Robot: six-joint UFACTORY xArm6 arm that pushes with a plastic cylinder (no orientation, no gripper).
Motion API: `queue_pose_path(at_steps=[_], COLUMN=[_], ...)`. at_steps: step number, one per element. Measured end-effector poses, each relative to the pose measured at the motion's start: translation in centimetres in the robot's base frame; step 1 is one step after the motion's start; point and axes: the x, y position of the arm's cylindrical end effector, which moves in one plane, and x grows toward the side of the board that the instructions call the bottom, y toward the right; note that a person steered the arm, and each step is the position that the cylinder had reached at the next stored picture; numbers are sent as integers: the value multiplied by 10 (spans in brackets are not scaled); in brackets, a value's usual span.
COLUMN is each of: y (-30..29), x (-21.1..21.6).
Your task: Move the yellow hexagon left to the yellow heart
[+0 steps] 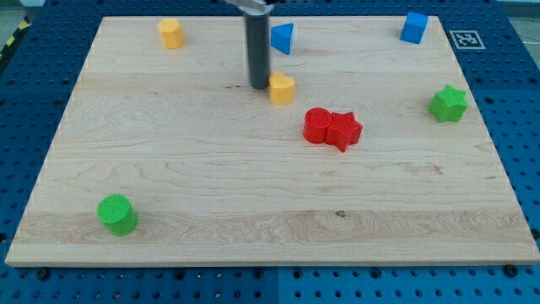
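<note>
Eight blocks lie on the wooden board [253, 194]: two yellow, two blue, two red, two green. My tip [258, 87] rests on the board in the upper middle, at the end of a dark upright rod whose upper part is cut off by the view's top edge; the rod carries nothing and has no jaws. Directly at the tip's right, touching or nearly touching it, sits one yellow block [282, 88]; its outline is hard to resolve, though it reads as the yellow heart. The yellow hexagon [170, 33] stands well apart, up and to the left of the tip, near the board's top edge. Just up and right of the tip, close beside the rod, is a blue triangular block [283, 38]. Far to the right, near the top right corner, stands a blue cube [413, 27]. Down and right of the tip, the red cylinder [317, 125] and red star [344, 129] touch each other. The green star [447, 103] lies far right, slightly lower than the tip. The green cylinder [117, 214] lies far down and left, near the bottom left corner.
</note>
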Motion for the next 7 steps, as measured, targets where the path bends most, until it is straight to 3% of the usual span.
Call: queue_pose_path(at_steps=[3, 5, 7], y=[81, 58, 73], x=[2, -24, 13])
